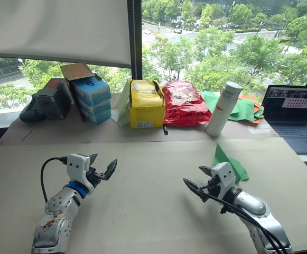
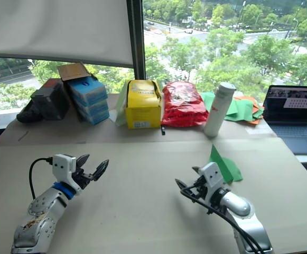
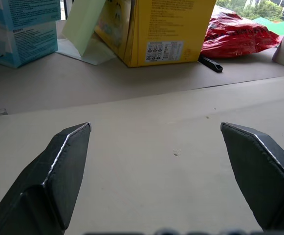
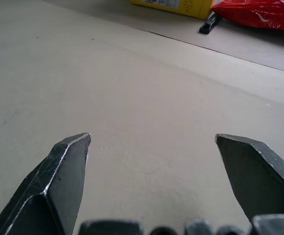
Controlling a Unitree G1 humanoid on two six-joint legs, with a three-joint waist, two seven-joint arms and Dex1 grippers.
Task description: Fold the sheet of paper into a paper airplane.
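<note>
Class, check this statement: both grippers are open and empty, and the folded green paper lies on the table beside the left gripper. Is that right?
Not quite. The folded green paper lies beside the right gripper, not the left gripper; the left eye view shows it. The rest holds: both grippers are open and empty, and the paper is on the table.

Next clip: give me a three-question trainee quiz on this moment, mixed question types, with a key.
1. True or false: the right gripper holds the paper airplane.
2. Which gripper is nearer the paper airplane? A) left gripper B) right gripper
3. Fill in: to the right of the yellow box, beside the red bag, stands a white ____.

Key: 1 false, both grippers are open and empty; 2 B; 3 bottle.
</note>
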